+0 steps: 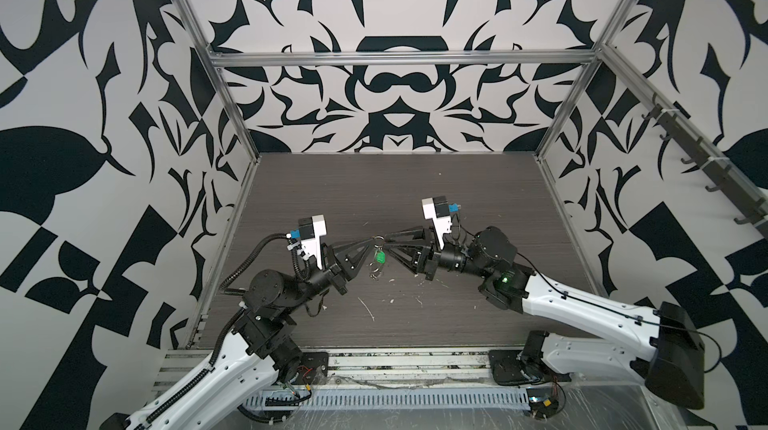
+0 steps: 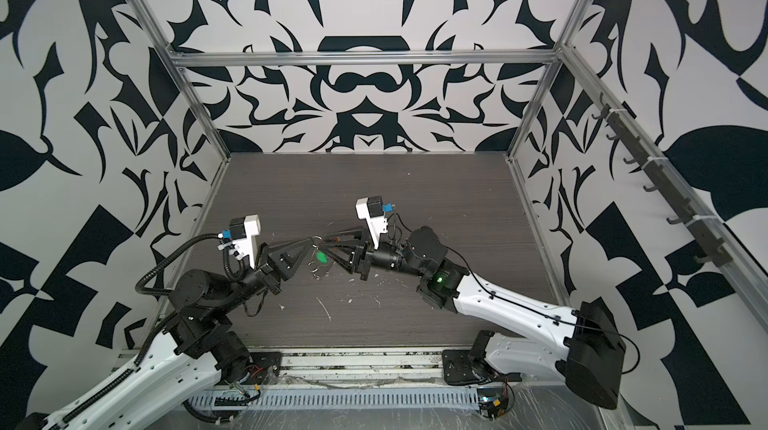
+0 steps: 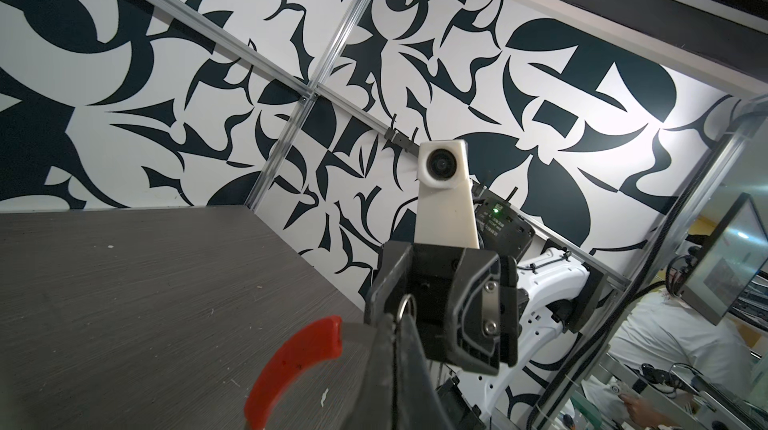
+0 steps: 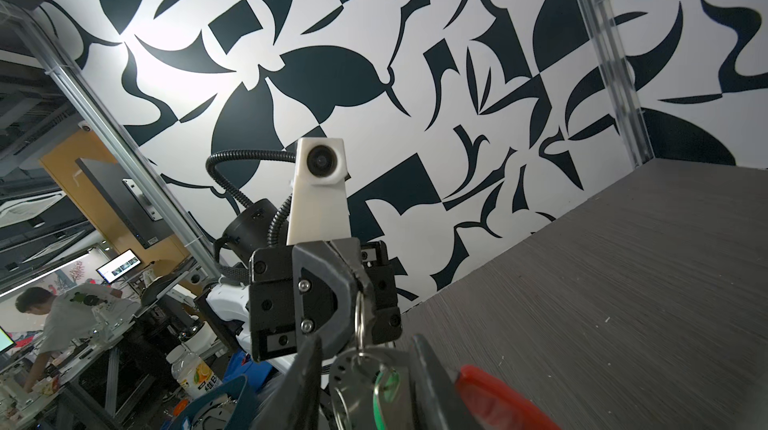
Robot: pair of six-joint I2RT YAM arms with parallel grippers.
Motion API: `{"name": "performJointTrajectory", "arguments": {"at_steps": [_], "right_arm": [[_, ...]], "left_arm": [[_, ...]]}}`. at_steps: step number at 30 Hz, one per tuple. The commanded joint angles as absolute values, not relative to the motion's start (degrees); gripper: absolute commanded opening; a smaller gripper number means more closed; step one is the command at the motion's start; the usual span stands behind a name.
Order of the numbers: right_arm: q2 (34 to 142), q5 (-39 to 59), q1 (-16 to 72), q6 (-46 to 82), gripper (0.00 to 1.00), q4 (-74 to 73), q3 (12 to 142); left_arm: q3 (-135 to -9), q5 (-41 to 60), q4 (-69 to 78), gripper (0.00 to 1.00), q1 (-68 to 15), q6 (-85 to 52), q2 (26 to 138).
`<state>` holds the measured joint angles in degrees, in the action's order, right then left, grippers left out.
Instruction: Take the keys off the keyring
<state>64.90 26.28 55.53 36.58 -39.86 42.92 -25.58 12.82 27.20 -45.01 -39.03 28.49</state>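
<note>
Grey tabletop (image 1: 374, 199) | green key (image 1: 379, 257) — dangling between left pincer (image 1: 370, 240), right pincer (image 1: 388, 242)

In both top views the green tag (image 1: 379, 257) (image 2: 321, 257) is too small for you to read, and the metal bits (image 1: 375, 271) hanging just below it are too small to tell apart. In the right wrist view the tag (image 4: 384, 386) is blurred. A red piece beside the tag runs off the picture's edge. Near the tag, the left gripper (image 4: 353, 278) hides part of the small silver ring (image 4: 360, 316) it pinches. Whether the right gripper (image 4: 365, 351) touches anything by the tag is lost in blur.
</note>
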Motion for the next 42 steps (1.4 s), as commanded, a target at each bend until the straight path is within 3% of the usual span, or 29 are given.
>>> {"name": "performJointTrajectory", "arguments": {"at_steps": [1,14,29,33,37,42], "right_arm": [[64.94,26.13,56.33,37.02,0.34,-44.12,45.87],[65.08,22.94,57.06,34.94,0.27,-43.34,46.40],[65.91,24.09,57.14,34.54,0.12,-42.11,47.50],[65.74,23.90,57.13,34.36,0.00,-41.20,47.60],[65.35,24.39,57.14,33.22,0.00,-36.91,49.04],[63.38,26.41,57.13,26.58,0.00,-17.43,55.41]], "left_arm": [[-24.61,11.41,30.48,0.00,-45.16,-39.56,27.33],[-24.09,11.08,30.32,0.00,-45.18,-39.64,26.72],[-23.91,10.68,30.06,0.00,-45.17,-39.64,26.72],[-24.08,10.72,30.23,0.00,-45.16,-39.72,26.92],[-24.11,11.32,30.25,0.00,-45.10,-40.55,27.49],[-24.92,11.86,24.64,0.28,-45.13,-40.89,25.25]]}}
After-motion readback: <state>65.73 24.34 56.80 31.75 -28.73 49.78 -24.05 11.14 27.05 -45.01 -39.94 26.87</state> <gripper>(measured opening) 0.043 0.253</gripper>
